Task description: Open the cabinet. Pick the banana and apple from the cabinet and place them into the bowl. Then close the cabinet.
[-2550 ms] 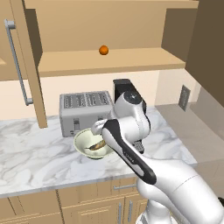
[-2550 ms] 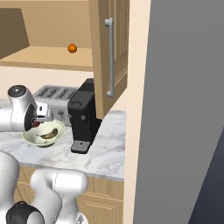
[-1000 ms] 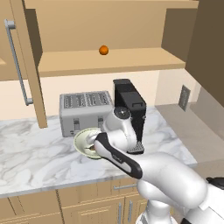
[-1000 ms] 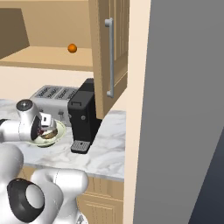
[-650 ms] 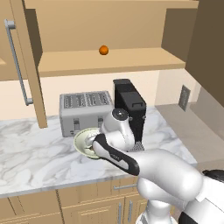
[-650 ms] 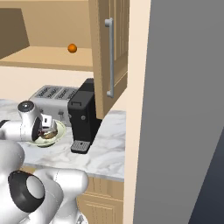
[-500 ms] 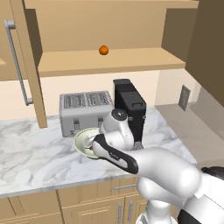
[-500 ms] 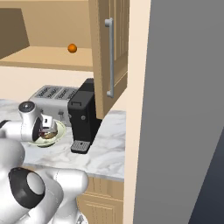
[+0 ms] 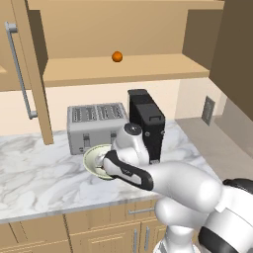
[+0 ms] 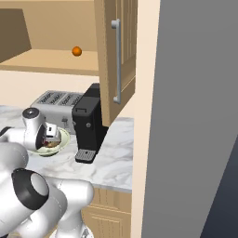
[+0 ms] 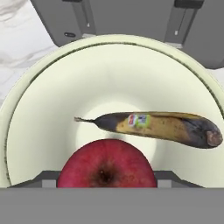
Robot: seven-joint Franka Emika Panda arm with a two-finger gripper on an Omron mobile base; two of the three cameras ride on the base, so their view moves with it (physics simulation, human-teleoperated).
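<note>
Cabinet (image 9: 118, 29) open: left door (image 9: 20, 64) and right door (image 10: 116, 60) both swung out, bar handles showing. On the shelf (image 9: 123, 69) sits an orange ball (image 9: 117, 57), alone.

Bowl (image 11: 26, 113) stands on the marble surface (image 9: 34, 173), just in front of the toaster (image 9: 96, 126), with the black coffee machine (image 9: 146, 123) to its right. Banana (image 11: 155, 127) lies on its side in the bowl, stem pointing left in the hand view, sticker up, dark at the blunt end. Apple (image 11: 107, 164) is held between the gripper's fingers, being lowered into the bowl, on the near side of the banana, stalk dimple facing the camera.

Gripper (image 10: 49, 135) hangs low over the bowl, directly above the apple. Jaws stand wide, gripping the apple; the fruit hides the fingertips in the hand view.
</note>
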